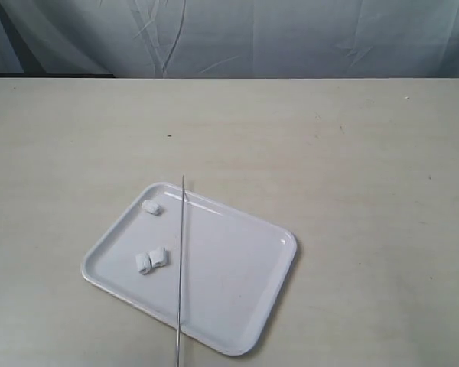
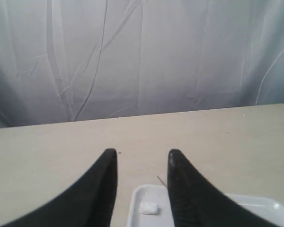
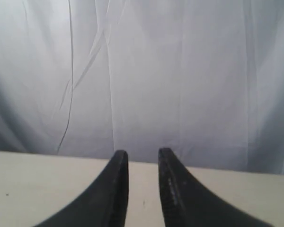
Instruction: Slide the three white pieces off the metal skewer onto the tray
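The white tray [image 1: 237, 275] lies on the table, and the thin metal skewer [image 1: 181, 267] rests bare across its left half, sticking out past both rims. All three white pieces are off the rod and on the tray: one piece [image 1: 151, 206] near the far corner, two pieces [image 1: 151, 261] side by side left of the rod. Only a small dark tip of my left gripper shows in the exterior view. My left gripper [image 2: 142, 153] is open and empty above the table, short of the tray corner [image 2: 132, 204], where one white piece [image 2: 148, 208] and the skewer tip [image 2: 161, 180] appear. My right gripper [image 3: 142, 152] is open and empty.
The beige table [image 1: 352, 168] stretches around the tray. A grey-white curtain [image 1: 291, 34] hangs behind its far edge. A small dark speck [image 1: 169, 136] marks the tabletop beyond the tray.
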Available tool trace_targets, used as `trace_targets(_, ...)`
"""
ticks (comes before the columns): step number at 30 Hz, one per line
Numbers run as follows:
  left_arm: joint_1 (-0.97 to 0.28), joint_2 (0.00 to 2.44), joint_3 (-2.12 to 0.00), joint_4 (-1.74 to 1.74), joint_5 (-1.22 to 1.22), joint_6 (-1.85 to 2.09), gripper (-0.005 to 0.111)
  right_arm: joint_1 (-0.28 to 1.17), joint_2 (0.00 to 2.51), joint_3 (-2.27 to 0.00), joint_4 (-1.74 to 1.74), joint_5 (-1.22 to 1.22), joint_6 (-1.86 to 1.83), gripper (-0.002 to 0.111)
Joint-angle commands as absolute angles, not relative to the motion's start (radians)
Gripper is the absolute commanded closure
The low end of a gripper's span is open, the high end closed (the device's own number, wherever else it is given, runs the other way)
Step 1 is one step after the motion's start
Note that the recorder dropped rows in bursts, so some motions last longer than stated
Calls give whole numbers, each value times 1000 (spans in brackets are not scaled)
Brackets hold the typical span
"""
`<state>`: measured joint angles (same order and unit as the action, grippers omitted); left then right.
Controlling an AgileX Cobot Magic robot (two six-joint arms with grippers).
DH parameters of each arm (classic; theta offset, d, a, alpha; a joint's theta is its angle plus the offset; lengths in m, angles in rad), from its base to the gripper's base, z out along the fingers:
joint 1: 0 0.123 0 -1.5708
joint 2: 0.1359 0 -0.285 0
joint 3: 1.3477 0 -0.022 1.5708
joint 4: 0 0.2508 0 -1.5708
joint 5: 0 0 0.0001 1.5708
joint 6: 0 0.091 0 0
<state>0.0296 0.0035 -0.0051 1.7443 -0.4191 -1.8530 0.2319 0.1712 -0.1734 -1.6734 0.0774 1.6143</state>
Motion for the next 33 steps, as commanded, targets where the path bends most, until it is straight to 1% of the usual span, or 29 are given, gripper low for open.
trace_targets(1,31,0,0,1744,-352,-1751,72,149,0,-179,-1673,74,1618,85)
trace_targets(3,31,0,0,1689,-232,-1747,72,87,0,-173,-1666,58,1626,85)
trace_targets(5,31,0,0,1595,-96,-1702,72,69,0,-160,-1666,32,1626,85)
trace_targets(8,31,0,0,1307,71,-1499,72,67,0,-117,-1666,31,1626,85)
trace_targets(12,31,0,0,856,94,-893,72,65,0,-9,-1649,57,1634,85)
trace_targets(15,31,0,0,295,98,-329,72,65,0,0,-1584,57,1627,85)
trace_targets(17,29,0,0,29,131,-8,72,65,0,0,-1592,41,1617,85)
trace_targets(19,29,0,0,-127,188,212,72,65,0,0,-1595,50,1614,85)
trace_targets(21,29,0,0,-174,252,288,72,65,0,0,-1572,58,1570,85)
trace_targets(23,29,0,0,-185,287,292,72,65,0,0,-1452,89,1455,85)
trace_targets(26,29,0,0,-193,289,292,72,65,0,0,-1025,167,1105,85)
trace_targets(30,29,0,0,-190,290,292,72,65,0,0,-349,274,403,85)
trace_targets(32,29,0,0,-195,283,287,72,65,0,0,-149,255,112,85)
trace_targets(33,29,0,0,-217,291,288,76,65,0,0,-10,259,-48,85)
